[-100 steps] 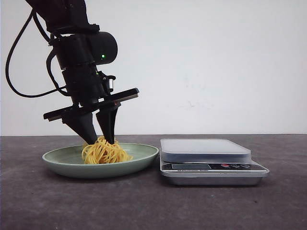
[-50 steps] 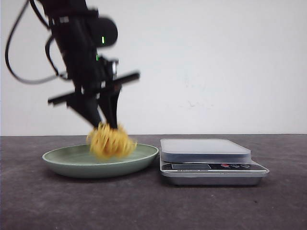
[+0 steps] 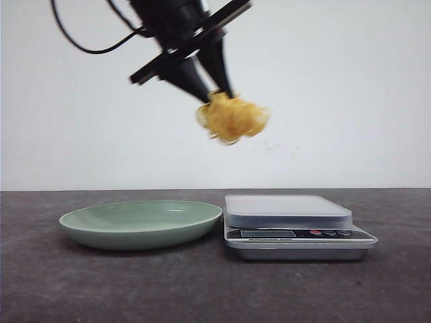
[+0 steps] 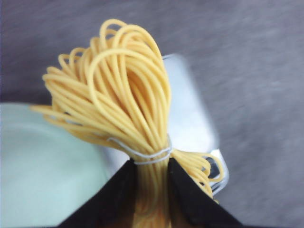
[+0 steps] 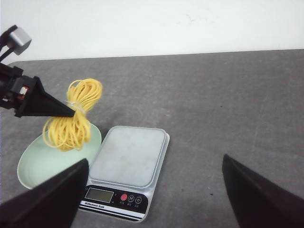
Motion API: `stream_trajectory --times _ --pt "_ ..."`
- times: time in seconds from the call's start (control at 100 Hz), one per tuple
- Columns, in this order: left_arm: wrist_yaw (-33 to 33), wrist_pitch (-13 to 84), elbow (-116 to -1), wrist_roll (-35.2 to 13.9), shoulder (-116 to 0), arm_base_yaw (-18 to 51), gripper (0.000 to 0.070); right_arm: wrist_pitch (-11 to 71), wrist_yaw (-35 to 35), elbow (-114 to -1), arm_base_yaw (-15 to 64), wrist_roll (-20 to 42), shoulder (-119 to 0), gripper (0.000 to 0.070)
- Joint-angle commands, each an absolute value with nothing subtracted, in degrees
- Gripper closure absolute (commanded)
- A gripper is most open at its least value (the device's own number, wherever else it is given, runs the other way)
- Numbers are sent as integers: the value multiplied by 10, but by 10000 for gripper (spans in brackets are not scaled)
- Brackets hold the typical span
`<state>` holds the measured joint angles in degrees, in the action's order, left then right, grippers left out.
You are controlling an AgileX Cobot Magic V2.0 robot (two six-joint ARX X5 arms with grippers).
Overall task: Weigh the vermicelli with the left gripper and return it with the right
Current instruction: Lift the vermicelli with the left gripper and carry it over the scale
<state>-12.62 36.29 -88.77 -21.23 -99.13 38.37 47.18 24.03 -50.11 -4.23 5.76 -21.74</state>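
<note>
My left gripper (image 3: 210, 84) is shut on the vermicelli (image 3: 232, 118), a yellow-orange nest tied with a white band, and holds it high in the air above the gap between the pale green plate (image 3: 101, 225) and the silver scale (image 3: 288, 210). In the left wrist view the two black fingers pinch the vermicelli (image 4: 118, 104) just below the band. In the right wrist view the vermicelli (image 5: 73, 121) hangs from the left fingers (image 5: 45, 105) above the plate (image 5: 33, 166) next to the scale (image 5: 128, 154). My right gripper (image 5: 152, 190) is open and empty, above the table near the scale.
The plate is empty. The scale's display and buttons (image 3: 296, 233) face the front. Dark grey table (image 3: 202, 289) runs around both; a white wall stands behind.
My left gripper has lifted the vermicelli off the plate and carried it up and to the right, toward the scale. The plate now lies empty.
</note>
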Motion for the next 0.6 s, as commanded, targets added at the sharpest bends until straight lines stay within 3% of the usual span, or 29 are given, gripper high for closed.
stream_trajectory --times 0.0,0.59 --pt "-139 348 -904 -236 -1008 390 694 468 242 -512 -42 53 -220 132" --pt "-190 284 -905 -252 -1115 406 694 469 242 -512 -42 53 -220 132"
